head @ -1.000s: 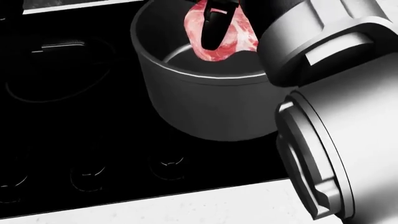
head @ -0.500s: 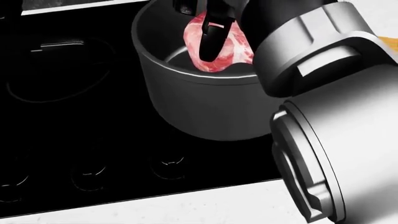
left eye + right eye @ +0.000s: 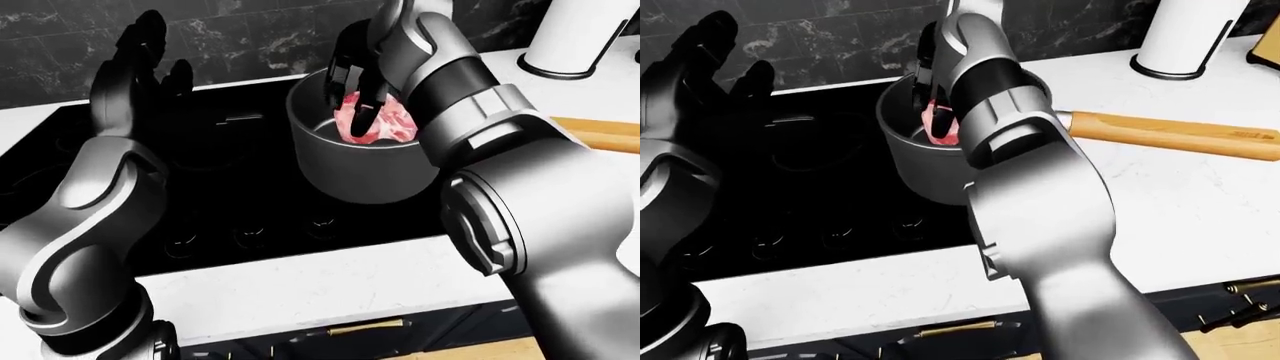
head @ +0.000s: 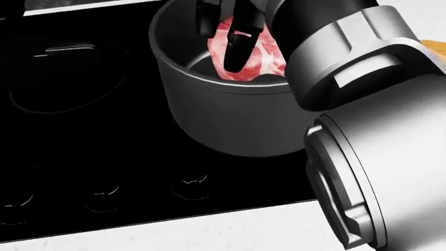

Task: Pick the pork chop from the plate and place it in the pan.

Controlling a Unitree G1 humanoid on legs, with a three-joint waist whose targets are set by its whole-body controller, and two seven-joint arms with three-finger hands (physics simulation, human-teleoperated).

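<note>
right hand (image 3: 358, 84): fingers pinch raw pink pork chop (image 4: 252, 54) inside grey metal pan (image 4: 230, 117)
risk: chop stands tilted; may snag my fingers on release

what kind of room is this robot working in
Most likely a kitchen: a black stovetop set into a white counter, a grey pan on it, and a dark marble backsplash behind.

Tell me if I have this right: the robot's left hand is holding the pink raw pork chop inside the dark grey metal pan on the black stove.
Not quite: the right hand holds the pink raw pork chop inside the dark grey metal pan on the black stove. The left-eye view shows the left hand open and raised, apart from the pan.
</note>
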